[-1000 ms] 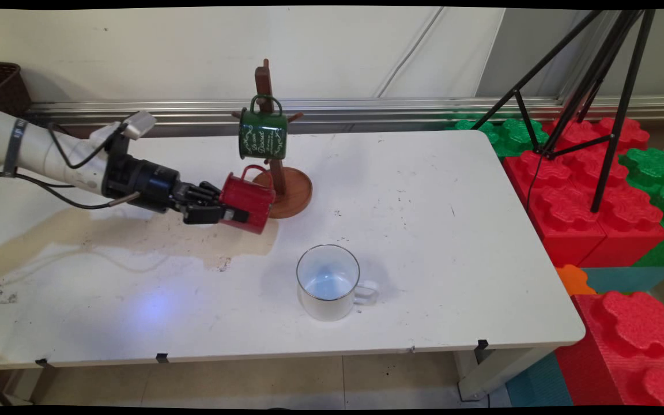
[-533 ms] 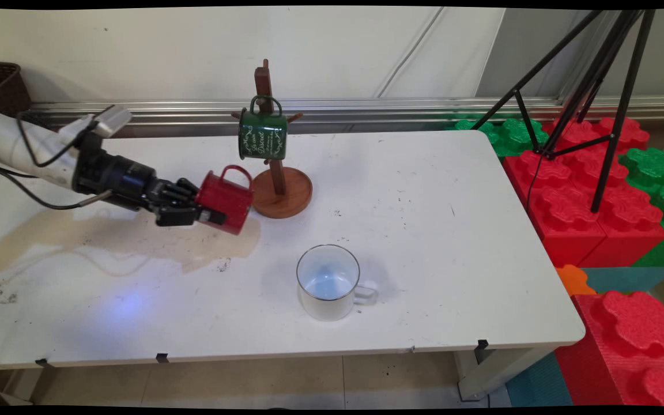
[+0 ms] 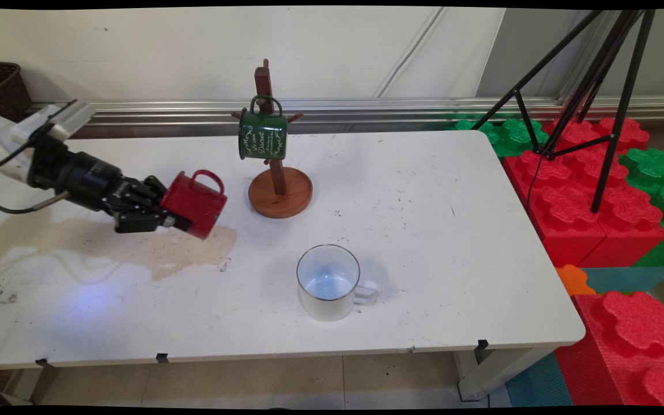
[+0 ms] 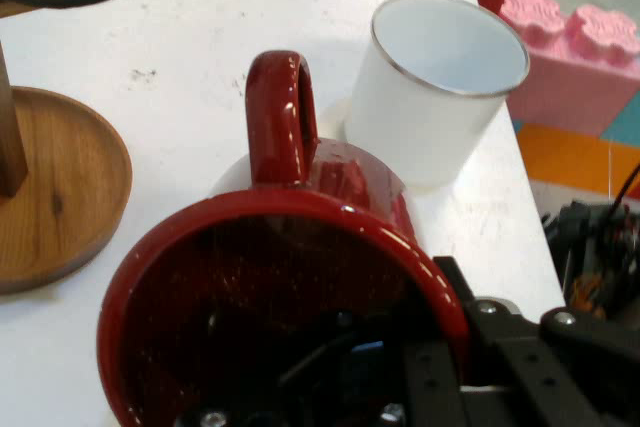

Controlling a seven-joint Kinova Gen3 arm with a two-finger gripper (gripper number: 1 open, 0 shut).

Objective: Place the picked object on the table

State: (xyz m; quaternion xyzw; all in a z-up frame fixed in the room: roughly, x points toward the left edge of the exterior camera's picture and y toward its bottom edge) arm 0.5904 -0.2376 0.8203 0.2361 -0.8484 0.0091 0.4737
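- Holding a red mug [image 3: 195, 203] by its rim, the gripper [image 3: 162, 218] sits at the left of the main frame; fingers are closed on the rim wall, one inside the mouth and one outside, as the hand view shows.
- Red mug lies tipped on its side in the grasp, mouth toward the wrist, handle [image 4: 281, 115] uppermost, clear of the table [image 3: 424, 190].
- Mug tree [image 3: 277, 173] stands right of the red mug, near but apart; a green mug [image 3: 262, 134] hangs from an upper peg at centre top.
- White mug [image 3: 328, 281] stands upright lower centre, well apart from the gripper.
- Brownish shadow [image 3: 136, 248] spreads on the table under and left of the held mug.
- Judgement: a rim pinch carries the load off-centre, so the mug could pivot in the fingers; slow, smooth wrist motion with the handle kept up would suit.
- Judgement: keep a margin from the wooden base and the hanging green mug, as a knock could tip the tree.
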